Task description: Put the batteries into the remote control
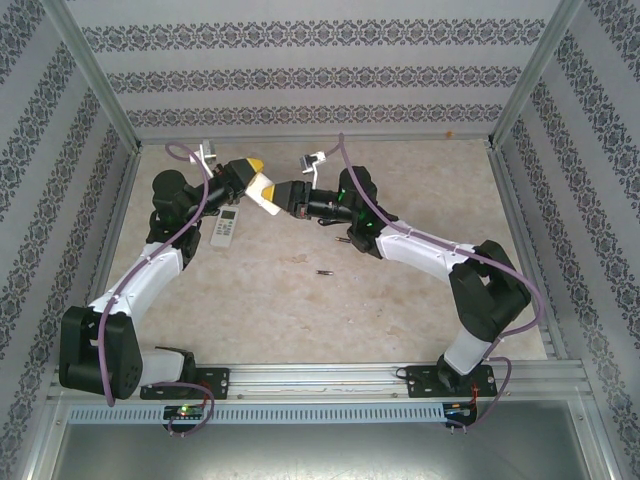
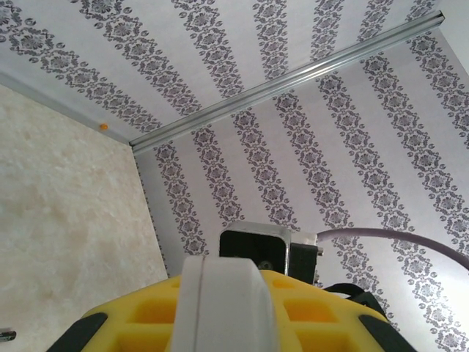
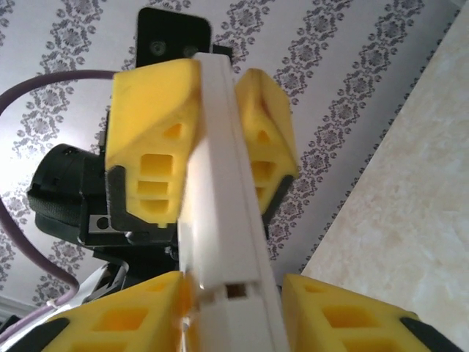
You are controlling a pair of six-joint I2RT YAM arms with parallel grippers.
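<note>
Top external view: the left fingers (image 1: 254,166) are clamped tight on the white remote control (image 1: 265,192). They hold it up in the air, near the back of the surface (image 1: 430,190). In the right wrist view, its long side runs straight from the right fingers (image 3: 117,323) to the left ones. It sits between the right fingers, but I cannot tell if they squeeze it. One of the batteries (image 1: 323,271) lies flat on the surface, pointing left to right, closer to the right arm. I think that arm should fetch it.
</note>
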